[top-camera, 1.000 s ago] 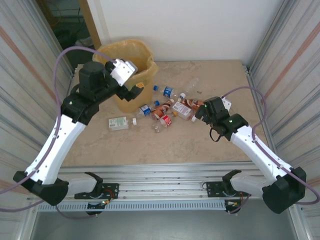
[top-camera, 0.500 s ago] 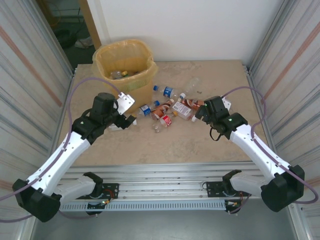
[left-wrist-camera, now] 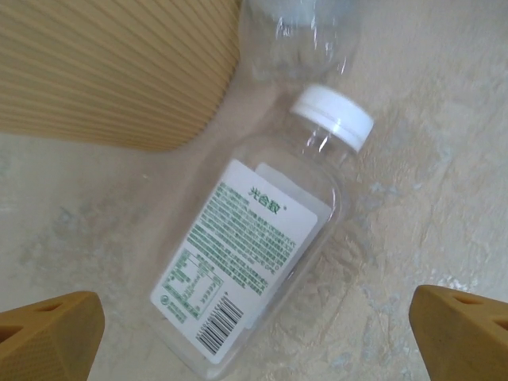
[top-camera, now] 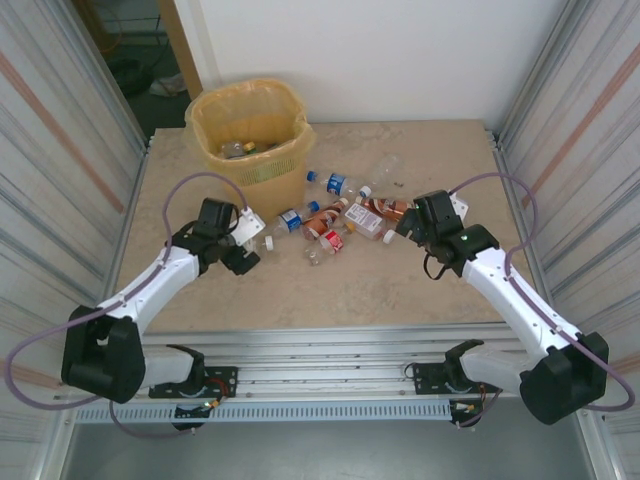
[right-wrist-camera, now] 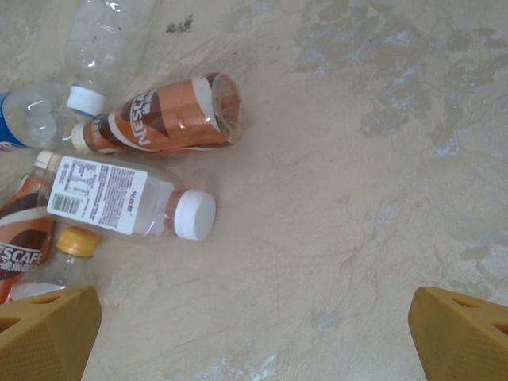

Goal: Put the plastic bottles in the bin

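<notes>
Left hand [left-wrist-camera: 255, 337]: fingers spread wide, nothing between them gripped. It hangs low over a green-label bottle [left-wrist-camera: 254, 254], just in front of the bin [top-camera: 265, 185].
Green-label bottle: lies on its side on the tabletop [top-camera: 350, 290], label up, white cap on. In the left wrist view it sits between the two fingertips and apart from both. Its cap end points at a clear bottle [left-wrist-camera: 298, 40] close to the bin wall.
Bin: upright at the far left of the tabletop, yellowish liner folded over the rim. A few bottles [top-camera: 240, 148] lie at its bottom.
Right hand [right-wrist-camera: 255, 333]: fingers wide apart, empty, over bare tabletop at the right edge of the loose bottles.
Brown bottle [right-wrist-camera: 171, 119]: on its side, beige cap pointing left.
White-label bottle [right-wrist-camera: 119, 202]: on its side just below the brown bottle in the right wrist view, white cap toward the open tabletop.
Other bottles near the right hand: a blue bottle [right-wrist-camera: 24, 119] and a crumpled clear one at the upper left, and a yellow-capped bottle [right-wrist-camera: 71, 242] beside the left fingertip.
Loose group overall: scattered on the tabletop between the bin and the right hand, all lying down.
</notes>
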Available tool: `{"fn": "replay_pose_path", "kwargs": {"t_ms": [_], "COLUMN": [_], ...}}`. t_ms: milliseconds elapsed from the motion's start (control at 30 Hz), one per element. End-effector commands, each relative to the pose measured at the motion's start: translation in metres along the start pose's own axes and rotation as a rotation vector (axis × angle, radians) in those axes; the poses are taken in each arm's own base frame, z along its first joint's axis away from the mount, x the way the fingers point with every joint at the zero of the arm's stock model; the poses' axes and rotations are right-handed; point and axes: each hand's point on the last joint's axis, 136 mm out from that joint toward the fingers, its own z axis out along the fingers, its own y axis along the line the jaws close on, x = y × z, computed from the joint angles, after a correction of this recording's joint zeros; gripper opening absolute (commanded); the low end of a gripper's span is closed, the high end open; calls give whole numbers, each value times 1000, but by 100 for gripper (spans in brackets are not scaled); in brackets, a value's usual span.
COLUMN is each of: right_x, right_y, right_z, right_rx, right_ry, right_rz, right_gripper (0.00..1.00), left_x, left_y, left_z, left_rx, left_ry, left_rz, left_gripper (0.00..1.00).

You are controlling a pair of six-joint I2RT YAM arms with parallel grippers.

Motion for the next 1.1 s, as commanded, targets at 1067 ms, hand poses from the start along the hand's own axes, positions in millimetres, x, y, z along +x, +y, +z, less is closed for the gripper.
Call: {"fn": "replay_pose_path", "kwargs": {"t_ms": [1067], "right_x": [2], "right_y": [-8], "right_z": [-1], "right_rx": [10], "right_ry": [7], "right_rz": [27], "right_gripper": [98], "left_x": [32], "left_y": [10], "left_z": [80], "left_rx": [146], "left_ry": [173], "left_rz": [92], "left_gripper": [99]}}
